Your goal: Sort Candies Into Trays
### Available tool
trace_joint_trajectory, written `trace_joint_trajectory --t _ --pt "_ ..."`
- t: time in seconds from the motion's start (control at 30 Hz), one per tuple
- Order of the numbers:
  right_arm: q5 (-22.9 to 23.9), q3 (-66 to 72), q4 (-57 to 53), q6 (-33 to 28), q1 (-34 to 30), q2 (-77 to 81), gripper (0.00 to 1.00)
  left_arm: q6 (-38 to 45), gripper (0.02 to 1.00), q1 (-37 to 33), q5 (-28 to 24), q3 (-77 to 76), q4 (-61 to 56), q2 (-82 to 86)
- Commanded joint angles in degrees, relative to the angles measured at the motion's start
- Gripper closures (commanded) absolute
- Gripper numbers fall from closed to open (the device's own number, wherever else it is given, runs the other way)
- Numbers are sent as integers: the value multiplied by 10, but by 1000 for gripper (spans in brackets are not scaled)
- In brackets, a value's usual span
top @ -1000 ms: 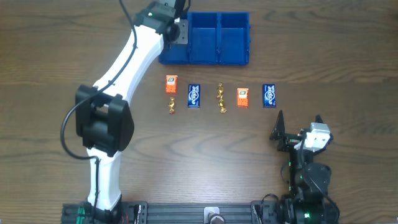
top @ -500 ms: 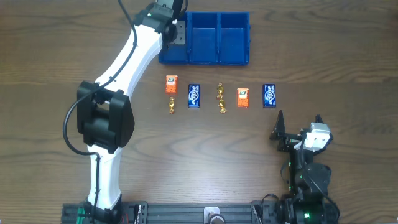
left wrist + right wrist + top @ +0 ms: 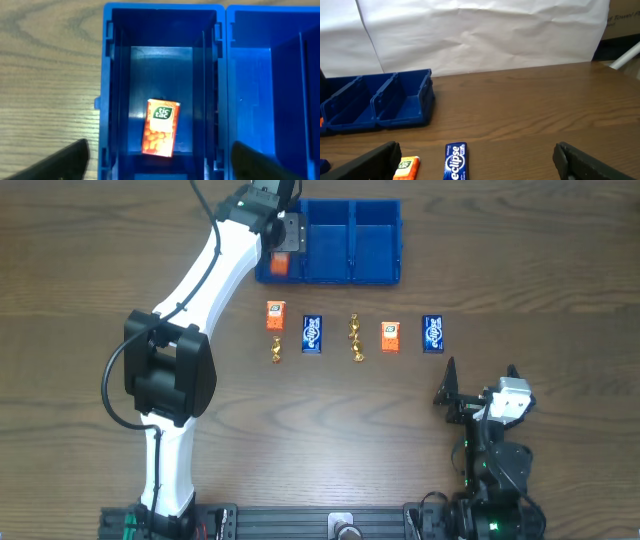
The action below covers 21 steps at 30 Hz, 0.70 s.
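Candy just dropped: small orange rectangular plastic mint box (image 3: 160,127) is lying flat on the floor of the left-end compartment of the blue plastic three-bin tray (image 3: 385,278), touching neither finger.
Tray: is sitting by the worktop's far edge, about mid-width.
Left gripper (image 3: 159,159): is hanging above that compartment, jaws spread wide, holding nothing.
Right gripper (image 3: 478,388): is waiting toward the worktop's near right corner, jaws apart and empty.
Loose candies: second orange box (image 3: 275,315), third orange box (image 3: 390,336), first blue gum pack (image 3: 312,333), second blue gum pack (image 3: 433,333), single gold-wrapped sweet (image 3: 277,352) and gold-wrapped pair (image 3: 355,340) are lying in a row across the worktop's middle.
Stage (judged): one piece is sitting in its bin; the row is awaiting sorting.
Risk (judged): a finger is liable to catch a bin wall while rising, dragging the tray.
Risk (judged): gold sweets are lying near neighbours, so a wide approach could be nudging those aside; small wrappers may be slipping from the pads.
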<state>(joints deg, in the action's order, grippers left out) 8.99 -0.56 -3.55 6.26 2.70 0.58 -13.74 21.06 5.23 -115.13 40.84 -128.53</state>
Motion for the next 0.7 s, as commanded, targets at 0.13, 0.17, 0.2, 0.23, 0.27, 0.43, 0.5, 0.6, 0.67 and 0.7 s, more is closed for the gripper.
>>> trace_joint_trajectory --t 0.13,0.17,0.2,0.23,0.27,0.43,0.5,0.6,0.67,0.7 --pt "5 1 -2 -6 -3 -4 3 -5 27 -1 4 -24 14 49" --pt "5 1 -2 -6 -3 -4 3 -7 27 2 5 -24 33 75" --pt "5 1 -2 -6 -3 -4 3 -12 27 5 6 -23 55 97" --pt "5 1 -2 -6 -3 -4 3 -18 29 11 9 -23 81 120" --pt "5 1 -2 -6 -3 -4 3 -25 29 17 10 -22 108 143" --pt "5 1 -2 -6 -3 -4 3 -73 45 68 63 104 119 251" --pt "5 1 -2 -6 -3 -4 3 -78 62 71 58 183 75 273" --pt "5 1 -2 -6 -3 -4 3 -90 86 68 54 287 15 273" --pt "5 1 -2 -6 -3 -4 3 -90 93 68 50 331 -25 263" --pt "5 1 -2 -6 -3 -4 3 -90 95 68 48 340 -34 258"
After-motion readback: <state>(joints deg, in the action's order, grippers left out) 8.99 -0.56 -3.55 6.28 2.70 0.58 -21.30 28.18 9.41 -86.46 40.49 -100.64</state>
